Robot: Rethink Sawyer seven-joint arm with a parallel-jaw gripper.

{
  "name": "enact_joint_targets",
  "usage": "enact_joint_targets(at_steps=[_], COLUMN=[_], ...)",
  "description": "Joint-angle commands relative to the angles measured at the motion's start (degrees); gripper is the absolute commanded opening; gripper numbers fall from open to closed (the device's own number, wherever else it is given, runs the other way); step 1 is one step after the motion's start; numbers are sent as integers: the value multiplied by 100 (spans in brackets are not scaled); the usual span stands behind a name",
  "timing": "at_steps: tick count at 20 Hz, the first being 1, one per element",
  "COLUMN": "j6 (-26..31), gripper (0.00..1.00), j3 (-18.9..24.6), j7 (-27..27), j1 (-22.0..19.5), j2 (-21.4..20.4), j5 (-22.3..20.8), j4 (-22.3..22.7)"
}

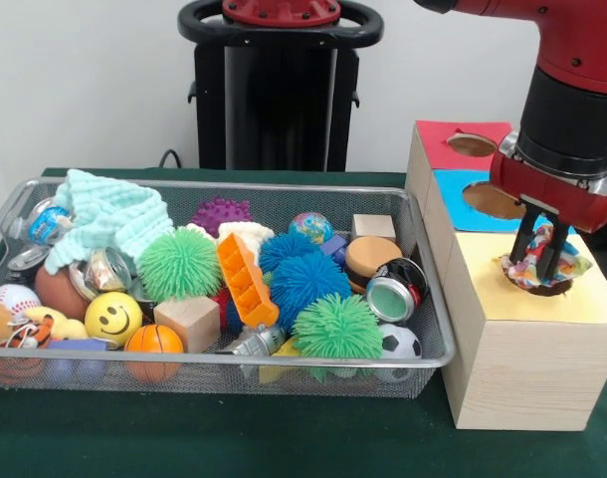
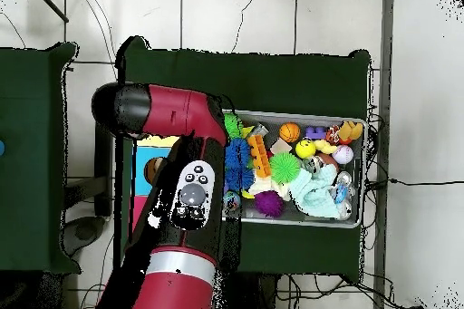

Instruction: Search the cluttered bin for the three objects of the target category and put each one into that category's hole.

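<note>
My gripper (image 1: 533,263) hangs at the right over the wooden box (image 1: 522,358), shut on a small multicoloured patterned cloth (image 1: 574,263). The cloth lies bunched on the round hole in the box's yellow panel (image 1: 592,299) and hides most of the hole. The red panel's hole (image 1: 471,144) and the blue panel's hole (image 1: 493,200) lie further back and are uncovered. In the wire bin (image 1: 284,370) a mint green knitted cloth (image 1: 109,214) lies on the toys at the back left. In the overhead view the arm (image 2: 181,192) hides the gripper and most of the box.
The bin (image 2: 355,219) holds several toys: green (image 1: 180,263) and blue (image 1: 305,281) spiky balls, a smiley ball (image 1: 112,317), a mini basketball (image 1: 154,342), wooden blocks (image 1: 192,321), an orange plastic piece (image 1: 246,279) and a soccer ball (image 1: 399,344). A dark green cloth (image 1: 284,438) covers the table.
</note>
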Motion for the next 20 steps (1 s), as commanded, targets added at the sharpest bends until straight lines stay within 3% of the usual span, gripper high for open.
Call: enact_joint_targets(at_steps=[1,4,5,13,18,20], j6=[540,496,458,445,630,458], gripper=[0,0,100,100,100,100], j3=[169,164,163,203,161,153], j7=[1039,928,922,782,971,1003], j1=[-109,-109,-106,-113,-115,-120], j2=[-50,-37,-37,-50,-39,-51], j5=[63,-8,-14,-60,4,23], j4=[844,817,815,785,749,792])
